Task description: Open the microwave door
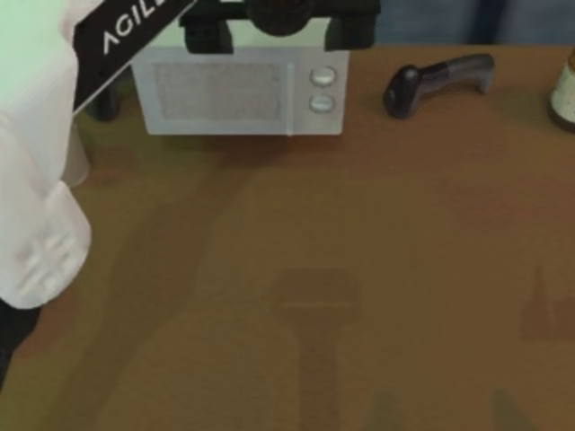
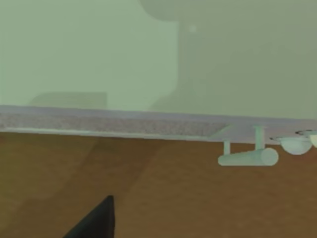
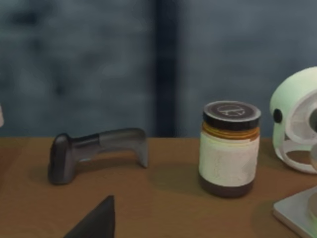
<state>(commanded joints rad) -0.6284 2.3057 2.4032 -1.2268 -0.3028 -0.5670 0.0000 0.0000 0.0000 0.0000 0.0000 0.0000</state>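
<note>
The pale white-green microwave [image 1: 238,90] stands at the back of the table, left of centre. Its door [image 1: 216,92], with the grey mesh window, lies flush with the front, beside two round knobs [image 1: 322,77]. My left gripper [image 1: 278,22] hovers open above the microwave's top, near its front edge, touching nothing. In the left wrist view I look across the top [image 2: 99,59] onto the door's edge [image 2: 124,126], its bar handle [image 2: 247,157] and a knob [image 2: 295,145]; one dark fingertip [image 2: 99,223] shows. The right arm is outside the top view; one of its fingertips [image 3: 101,220] shows over the table.
A dark handheld scanner [image 1: 437,79] lies right of the microwave. A jar with a dark lid [image 1: 564,90] stands at the table's far right edge. In the right wrist view, a white rounded device [image 3: 297,119] stands beside the jar [image 3: 229,148].
</note>
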